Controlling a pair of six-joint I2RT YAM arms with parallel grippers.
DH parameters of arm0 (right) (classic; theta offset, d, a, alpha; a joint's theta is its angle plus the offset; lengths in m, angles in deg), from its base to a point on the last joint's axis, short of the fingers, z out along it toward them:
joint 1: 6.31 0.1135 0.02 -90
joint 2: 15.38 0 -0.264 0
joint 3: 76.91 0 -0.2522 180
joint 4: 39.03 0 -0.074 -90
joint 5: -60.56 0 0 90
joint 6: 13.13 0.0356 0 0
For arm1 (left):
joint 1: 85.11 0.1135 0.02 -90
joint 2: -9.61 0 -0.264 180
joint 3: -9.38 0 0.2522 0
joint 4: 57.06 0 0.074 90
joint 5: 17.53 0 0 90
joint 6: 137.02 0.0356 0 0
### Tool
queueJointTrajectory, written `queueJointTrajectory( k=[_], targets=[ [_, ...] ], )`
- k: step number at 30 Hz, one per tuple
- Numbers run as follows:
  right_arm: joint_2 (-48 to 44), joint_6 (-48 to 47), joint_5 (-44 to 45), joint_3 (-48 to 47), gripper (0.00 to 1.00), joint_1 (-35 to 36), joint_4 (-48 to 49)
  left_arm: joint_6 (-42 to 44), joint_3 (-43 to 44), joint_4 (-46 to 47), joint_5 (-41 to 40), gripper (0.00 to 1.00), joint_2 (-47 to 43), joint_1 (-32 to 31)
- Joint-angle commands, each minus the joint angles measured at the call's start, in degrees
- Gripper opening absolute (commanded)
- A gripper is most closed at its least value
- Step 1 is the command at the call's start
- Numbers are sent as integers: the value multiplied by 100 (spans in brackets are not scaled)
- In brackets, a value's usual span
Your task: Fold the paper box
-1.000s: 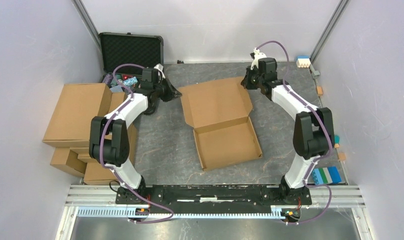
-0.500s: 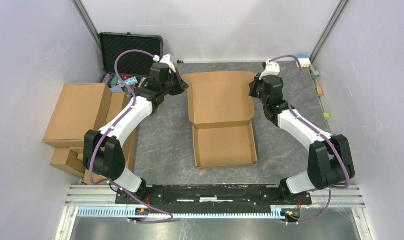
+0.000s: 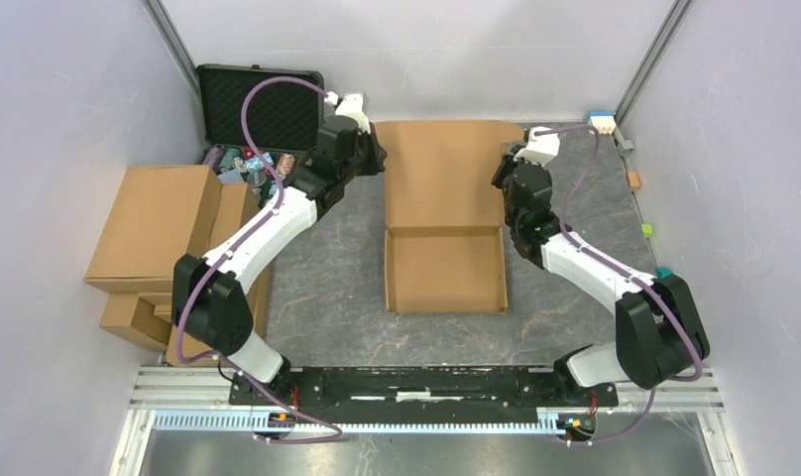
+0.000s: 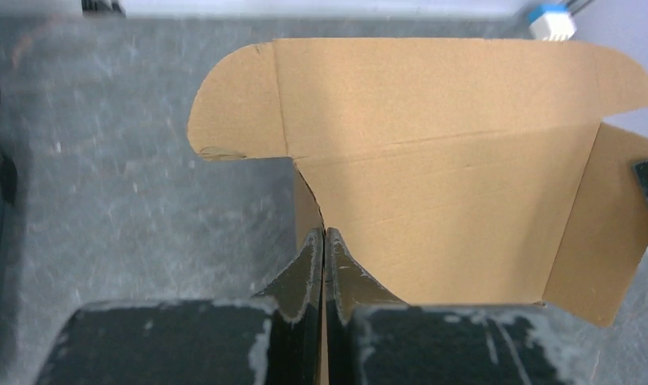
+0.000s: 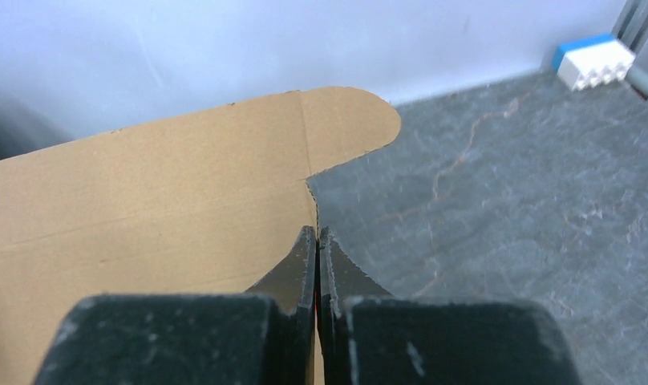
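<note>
Brown corrugated cardboard makes up the paper box (image 3: 444, 273), which lies in the middle of the table (image 3: 327, 278). Its shallow tray, side walls already standing, is on the near side. The lid panel stretches from the tray toward the far edge, ending in a flap with rounded corners.

The left gripper (image 3: 377, 159) is at the lid's left edge. In the left wrist view its fingers (image 4: 309, 269) are pressed together, with the thin edge of the lid's side flap pinched between them. The right gripper (image 3: 502, 183) is at the opposite edge, closed in the same way on the right side flap, whose cardboard edge runs down between the fingertips (image 5: 337, 265).

A pile of ready-made brown cartons (image 3: 154, 223) sits along the left edge, and an open black foam-lined case (image 3: 261, 99) stands in the far left corner. A white-and-blue block (image 3: 602, 121) rests in the far right corner.
</note>
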State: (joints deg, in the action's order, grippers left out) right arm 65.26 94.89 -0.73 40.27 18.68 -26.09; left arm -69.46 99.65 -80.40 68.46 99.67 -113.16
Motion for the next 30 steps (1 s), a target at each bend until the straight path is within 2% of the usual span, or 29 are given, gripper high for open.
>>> queueJointTrajectory(
  k=[1, 4, 8, 10, 12, 16, 18, 22, 24, 28, 30],
  targets=[
    [-22, -328, 421, 28, 0, 73, 1778, 535, 880, 508, 162, 2, 237, -77],
    [-43, -639, 553, 577, 0, 98, 3109, 574, 762, 809, 264, 2, 206, -90],
    [169, -1358, 886, 1539, 0, 308, 5128, 750, -464, 2112, 42, 2, -212, -304],
    [335, -1605, 983, 1778, 0, 441, 5656, 784, -1162, 2716, -122, 2, -391, -415],
    [509, -1918, 978, 2034, 1, 571, 6298, 759, -1653, 3214, -163, 2, -537, -509],
    [1104, -3048, 1096, 2497, 0, 1018, 8433, 798, -2396, 3925, -355, 2, -765, -752],
    [1214, -3441, 1366, 2449, 0, 1255, 8555, 690, -2676, 4126, -330, 2, -900, -816],
    [1161, -3289, 1346, 2583, 0, 1339, 8555, 335, -2827, 3899, -85, 2, -1081, -902],
    [1100, -3329, 1343, 2598, 0, 1350, 8554, 203, -2773, 3471, -15, 7, -1131, -904],
    [1010, -3419, 1096, 2642, 0, 1350, 8556, -292, -2176, 1733, -246, 31, -1127, -704],
    [950, -3404, 1064, 2663, 0, 1350, 8559, -624, -1722, 761, 122, 46, -939, -354]
  ],
)
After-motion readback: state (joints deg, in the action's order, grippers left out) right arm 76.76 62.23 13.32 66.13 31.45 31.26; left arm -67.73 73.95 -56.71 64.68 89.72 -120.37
